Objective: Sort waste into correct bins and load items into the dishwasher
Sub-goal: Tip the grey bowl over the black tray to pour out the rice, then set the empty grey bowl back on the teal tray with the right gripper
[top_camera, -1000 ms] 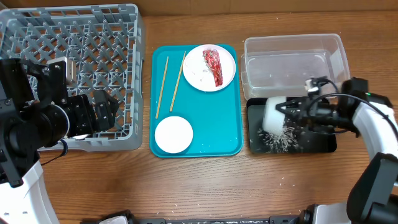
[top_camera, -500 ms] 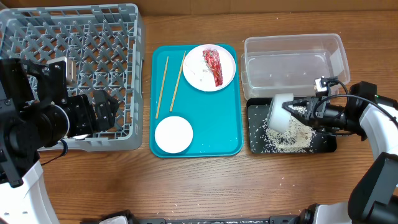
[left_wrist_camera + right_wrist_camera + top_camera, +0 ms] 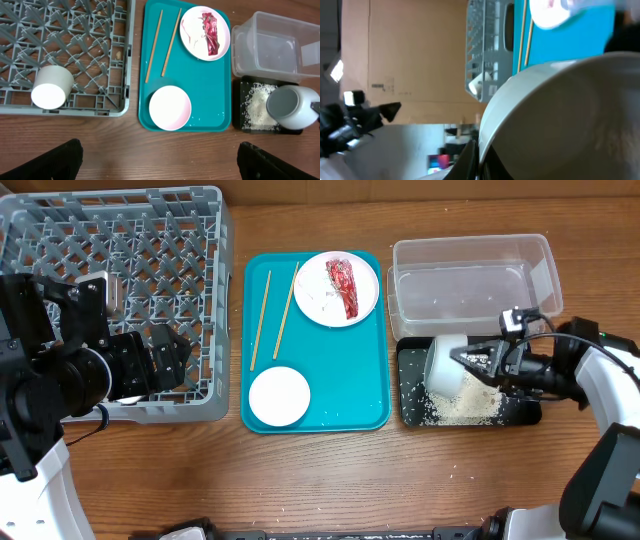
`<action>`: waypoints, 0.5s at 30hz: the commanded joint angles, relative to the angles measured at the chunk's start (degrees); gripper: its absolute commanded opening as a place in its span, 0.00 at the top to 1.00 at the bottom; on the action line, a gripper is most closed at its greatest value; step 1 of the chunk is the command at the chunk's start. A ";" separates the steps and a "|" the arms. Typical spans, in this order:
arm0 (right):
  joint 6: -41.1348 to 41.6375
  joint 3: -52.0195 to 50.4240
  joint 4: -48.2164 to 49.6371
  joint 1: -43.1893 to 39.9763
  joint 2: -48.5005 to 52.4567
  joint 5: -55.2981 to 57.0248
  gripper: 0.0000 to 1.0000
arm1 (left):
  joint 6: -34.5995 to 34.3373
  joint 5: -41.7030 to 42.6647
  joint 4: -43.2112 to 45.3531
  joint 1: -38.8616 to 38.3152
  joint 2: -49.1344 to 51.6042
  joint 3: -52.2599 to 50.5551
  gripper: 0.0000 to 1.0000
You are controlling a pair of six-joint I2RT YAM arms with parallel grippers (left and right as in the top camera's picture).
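Note:
My right gripper (image 3: 478, 362) is shut on the rim of a white bowl (image 3: 445, 365) and holds it tipped on its side over the black bin (image 3: 520, 412), where white rice (image 3: 465, 406) lies. The bowl fills the right wrist view (image 3: 560, 120), with the jaws (image 3: 479, 155) pinching its rim. My left gripper (image 3: 165, 360) is open and empty at the grey dish rack's (image 3: 120, 280) front edge. In the left wrist view its fingers (image 3: 160, 155) frame bare table. A white cup (image 3: 51, 87) lies in the rack.
A teal tray (image 3: 360, 380) holds two chopsticks (image 3: 262, 315), a plate with red food scraps (image 3: 338, 288) and a white bowl (image 3: 279, 396). A clear plastic bin (image 3: 470, 275) stands behind the black bin.
Rice has fallen out of the tipped bowl and settled in the black bin. The right gripper has shifted a little with the bowl. The left arm has not moved.

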 commanded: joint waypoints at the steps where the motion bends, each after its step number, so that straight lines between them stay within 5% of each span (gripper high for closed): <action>1: 7.37 0.39 4.13 0.61 0.24 1.05 0.96 | 1.53 0.59 -0.07 -0.20 0.20 0.35 0.00; 5: -4.13 0.52 0.22 1.99 -0.70 -4.83 0.96 | 1.53 0.59 -0.07 -0.20 0.20 0.35 0.00; 8: 11.54 0.50 6.08 2.12 0.13 0.59 0.96 | 1.53 0.59 -0.07 -0.20 0.20 0.35 0.00; 10: 2.56 0.50 1.53 3.08 -0.55 -6.80 0.96 | 1.53 0.59 -0.07 -0.20 0.20 0.35 0.00; 12: -0.50 0.52 4.28 3.56 -0.83 -0.66 0.96 | 1.53 0.59 -0.07 -0.20 0.20 0.35 0.00; 15: 15.15 0.48 6.78 3.58 0.20 1.73 0.96 | 1.53 0.59 -0.07 -0.20 0.20 0.35 0.00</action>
